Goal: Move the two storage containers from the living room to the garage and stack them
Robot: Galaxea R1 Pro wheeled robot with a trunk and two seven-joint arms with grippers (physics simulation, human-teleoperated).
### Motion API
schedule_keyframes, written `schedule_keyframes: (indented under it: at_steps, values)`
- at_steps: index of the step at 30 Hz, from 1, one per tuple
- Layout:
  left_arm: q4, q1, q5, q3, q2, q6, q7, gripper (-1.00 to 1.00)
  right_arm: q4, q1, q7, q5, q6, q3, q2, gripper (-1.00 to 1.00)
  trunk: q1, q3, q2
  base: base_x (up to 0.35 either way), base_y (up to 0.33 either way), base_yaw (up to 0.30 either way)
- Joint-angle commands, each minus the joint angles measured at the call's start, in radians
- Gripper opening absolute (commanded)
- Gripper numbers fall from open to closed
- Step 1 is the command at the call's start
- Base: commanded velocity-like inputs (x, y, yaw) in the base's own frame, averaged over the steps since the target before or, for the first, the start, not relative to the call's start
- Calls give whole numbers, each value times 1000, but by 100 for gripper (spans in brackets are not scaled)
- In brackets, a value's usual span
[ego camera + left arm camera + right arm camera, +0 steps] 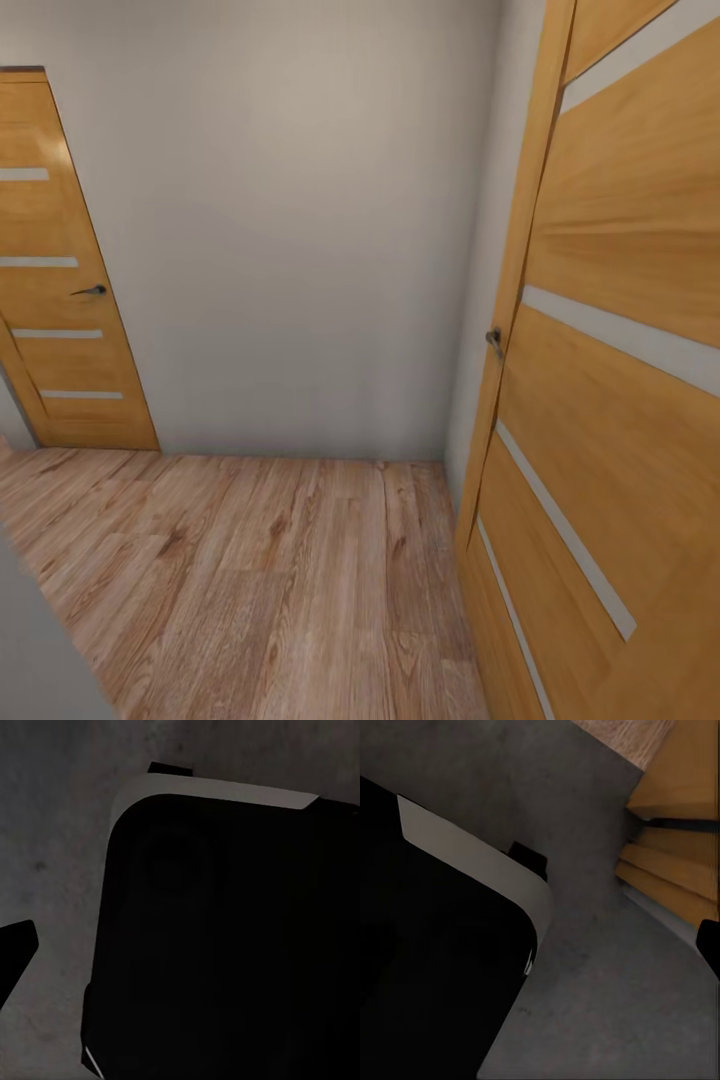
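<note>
I faced an open door [610, 380] and plank floor [260, 580]; no containers visible, gripper states unclear, both moves seemingly remained.

Count, head view: two orange wooden doors with pale horizontal inlay strips, one closed door [70, 290] at far left, one open door [620, 400] close at right. Strips visible: four on the left door, four on the right. Two dark metal lever handles, one per door [92, 291] [494, 340]. One plain pale grey wall [300, 230]. One light wood plank floor [260, 580].

Wrist views: one dark grey speckled concrete floor [607, 1005]; one black rounded robot base with pale rim [225, 945].
</note>
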Motion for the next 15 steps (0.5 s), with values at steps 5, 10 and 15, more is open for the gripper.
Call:
schedule_keyframes:
  at_steps: [5, 10, 15]
  values:
    - [0, 0, 7, 1, 1, -1, 1, 100, 3, -1, 2, 6, -1, -3, -2, 100, 0, -1, 0, 203, 0, 0]
    - [0, 0, 7, 1, 1, -1, 1, 100, 3, -1, 0, 6, 0, -3, -3, 100, 0, -1, 0, 263, 0, 0]
    - [0, 0, 7, 1, 1, -1, 1, 100, 3, -1, -7, 6, 0, -2, -3, 100, 0, -1, 0, 212, 0, 0]
